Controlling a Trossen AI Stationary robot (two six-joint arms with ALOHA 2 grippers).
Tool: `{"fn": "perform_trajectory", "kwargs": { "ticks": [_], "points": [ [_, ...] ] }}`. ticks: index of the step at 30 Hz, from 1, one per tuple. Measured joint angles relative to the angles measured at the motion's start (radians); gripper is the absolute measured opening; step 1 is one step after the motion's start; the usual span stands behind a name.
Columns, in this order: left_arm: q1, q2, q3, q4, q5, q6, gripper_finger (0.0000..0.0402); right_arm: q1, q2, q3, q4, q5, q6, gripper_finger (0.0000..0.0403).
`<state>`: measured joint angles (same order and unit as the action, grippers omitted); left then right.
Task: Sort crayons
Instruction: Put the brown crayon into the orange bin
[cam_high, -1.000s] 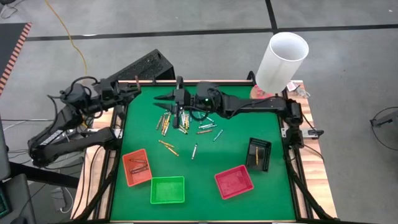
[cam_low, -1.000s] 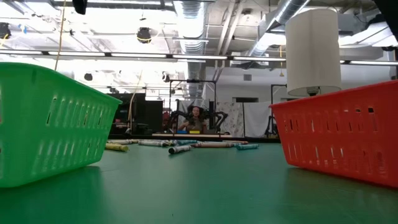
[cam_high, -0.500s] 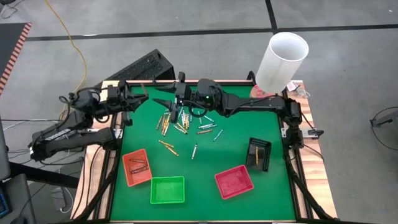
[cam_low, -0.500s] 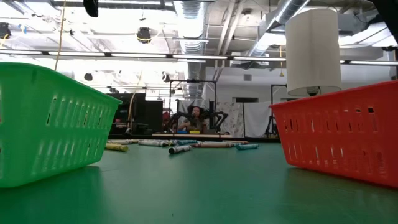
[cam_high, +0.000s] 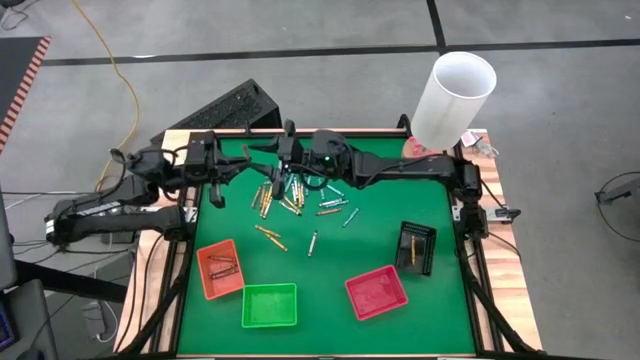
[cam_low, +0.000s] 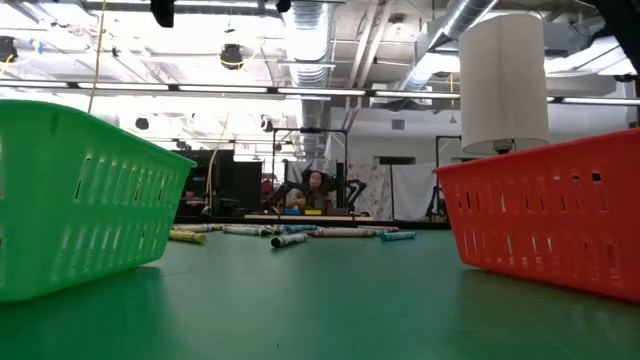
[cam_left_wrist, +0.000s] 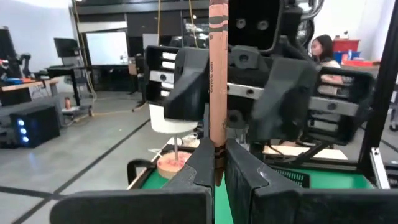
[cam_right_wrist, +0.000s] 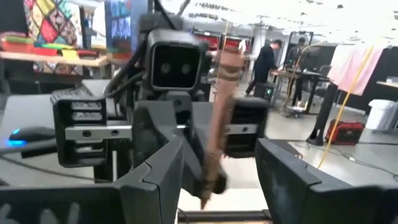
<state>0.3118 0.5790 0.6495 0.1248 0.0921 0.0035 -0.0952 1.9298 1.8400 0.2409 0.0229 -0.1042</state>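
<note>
My left gripper (cam_left_wrist: 216, 169) is shut on a reddish-brown crayon (cam_left_wrist: 217, 81) that stands upright, high over the table's far left part (cam_high: 228, 165). My right gripper (cam_right_wrist: 224, 186) faces it from the right, open. The same crayon (cam_right_wrist: 219, 118) stands tilted in the gap between its fingers, and I see no touch. Several loose crayons (cam_high: 292, 196) lie on the green mat below, also visible in the low view (cam_low: 290, 236). My left gripper pinches the crayon's lower end (cam_left_wrist: 217, 160) between its two fingers, which come at it about level from the table's left. The crayon stands upright above the fingers, lifted clear of the table.
Near the table's front edge stand an orange tray (cam_high: 220, 268) with a few crayons, a green tray (cam_high: 269, 305) and a red tray (cam_high: 377, 291). A black tray (cam_high: 416, 246) holding a crayon sits at the right. A white cylinder (cam_high: 452, 100) stands at the far right corner.
My left gripper has moved from the table's far left corner toward the right gripper, carrying the upright crayon up to that gripper's fingers.
</note>
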Motion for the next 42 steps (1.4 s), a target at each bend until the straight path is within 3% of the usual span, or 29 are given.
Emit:
{"fn": "perform_trajectory", "kwargs": {
  "ticks": [9,18,30,36,42],
  "points": [
    [-0.026,0.029,0.0,0.006,-0.026,0.023,0.0,0.003,0.017,0.0,-0.002,0.001,0.018,0.0182],
    [-0.027,-0.019,0.0,-0.018,-0.026,0.021,0.0,0.003,0.013,0.0,-0.012,0.001,0.017,0.0149],
    [-0.027,0.014,0.0,-0.042,-0.019,0.018,0.0,0.003,0.013,0.0,-0.042,0.002,-0.002,0.0092],
    [-0.026,0.014,0.0,-0.039,-0.02,0.02,0.0,0.003,0.013,0.0,-0.05,0.002,-0.01,0.0017],
    [-0.026,0.014,0.0,-0.039,-0.022,0.018,0.0001,0.003,0.013,0.0,-0.049,0.004,-0.016,0.0005]
  ]
}}
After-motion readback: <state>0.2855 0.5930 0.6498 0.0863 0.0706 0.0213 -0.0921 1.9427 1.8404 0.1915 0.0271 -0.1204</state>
